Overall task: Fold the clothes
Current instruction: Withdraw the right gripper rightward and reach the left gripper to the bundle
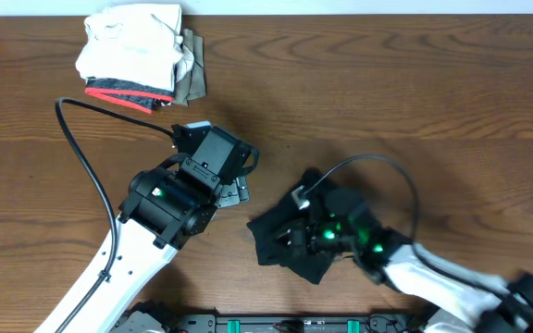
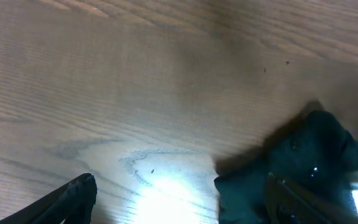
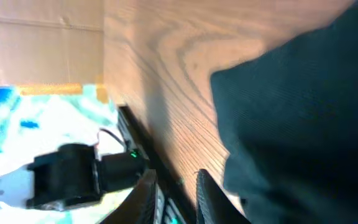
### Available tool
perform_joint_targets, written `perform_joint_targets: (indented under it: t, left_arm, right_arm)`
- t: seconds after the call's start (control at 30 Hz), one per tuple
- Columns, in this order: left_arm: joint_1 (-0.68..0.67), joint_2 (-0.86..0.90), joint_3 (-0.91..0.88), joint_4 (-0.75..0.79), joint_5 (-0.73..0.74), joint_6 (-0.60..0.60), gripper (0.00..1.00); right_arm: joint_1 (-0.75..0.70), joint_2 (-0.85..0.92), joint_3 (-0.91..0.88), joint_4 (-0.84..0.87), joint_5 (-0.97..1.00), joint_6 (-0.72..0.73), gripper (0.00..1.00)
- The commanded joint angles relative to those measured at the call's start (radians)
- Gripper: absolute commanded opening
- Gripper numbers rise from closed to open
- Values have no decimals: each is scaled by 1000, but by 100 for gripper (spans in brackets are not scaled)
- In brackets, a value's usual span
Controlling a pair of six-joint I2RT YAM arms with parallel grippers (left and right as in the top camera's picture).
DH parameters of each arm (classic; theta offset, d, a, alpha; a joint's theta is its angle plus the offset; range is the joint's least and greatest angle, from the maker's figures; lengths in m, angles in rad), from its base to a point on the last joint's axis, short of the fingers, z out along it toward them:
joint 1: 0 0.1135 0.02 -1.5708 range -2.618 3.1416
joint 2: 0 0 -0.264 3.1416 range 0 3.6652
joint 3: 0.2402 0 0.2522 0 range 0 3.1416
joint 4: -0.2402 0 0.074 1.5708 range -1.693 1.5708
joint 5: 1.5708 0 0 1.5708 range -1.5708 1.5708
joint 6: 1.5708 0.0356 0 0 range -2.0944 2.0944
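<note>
Black, soft short-sleeved shirt (image 1: 268, 239) lies crumpled in a heap on the brown wooden bench (image 1: 405, 83), near the front edge and a little right of centre on my overhead feed. The right end effector (image 1: 292, 231) sits low over the heap. On its wrist camera the two fingers (image 3: 146, 193) stand close together with a narrow gap, and the dark cloth (image 3: 303, 112) fills the frame just beside them; I cannot tell whether they are pinching any of it. The left end effector (image 1: 239, 180) hangs just left of the shirt, fingers spread wide. Its wrist view shows bare wood grain (image 2: 135, 81) between the fingers (image 2: 73, 199), with the shirt's edge (image 2: 316, 149) behind the far one. Well apart, in the far left corner, I see a stack of folded garments (image 1: 132, 51): white and cream on top, olive at the side, red-trimmed grey at the bottom
</note>
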Motion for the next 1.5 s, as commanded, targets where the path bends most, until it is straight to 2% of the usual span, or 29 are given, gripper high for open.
perform_joint_targets:
  t: [0.0, 0.07, 0.13, 0.23, 0.33, 0.4, 0.57, 0.73, 0.9, 1.23, 1.47]
  left_arm:
    - [5, 0, -2, 21, -16, 7, 87]
    - [5, 3, -2, 58, 14, 80, 87]
    - [5, 13, -2, 102, 64, 165, 87]
    - [5, 49, -2, 151, 90, 229, 87]
    - [11, 120, -2, 188, 107, 282, 87]
    - [29, 183, -2, 216, 177, 342, 87]
    - [97, 328, -2, 288, 373, 484, 87]
    - [175, 420, -2, 308, 729, 726, 87]
    - [224, 498, -2, 270, 852, 878, 87]
    - [234, 696, -2, 252, 1035, 985, 87]
    - [234, 779, -2, 248, 1085, 995, 87]
  right_arm:
    - [-85, -148, 75, -216, 50, -143, 31]
    - [-145, -229, 138, -440, 124, -221, 47]
    - [-207, -293, 215, -666, 221, -295, 59]
    - [-281, -343, 322, -931, 368, -352, 65]
    - [-327, -362, 392, -1102, 470, -354, 68]
    - [-346, -369, 411, -1164, 495, -354, 71]
    - [-370, -369, 414, -1242, 504, -365, 78]
    - [-392, -378, 414, -1284, 503, -373, 78]
    - [-397, -383, 414, -1286, 499, -377, 79]
    - [-397, -383, 414, -1286, 498, -377, 80]
    - [-397, -383, 414, -1286, 488, -377, 80]
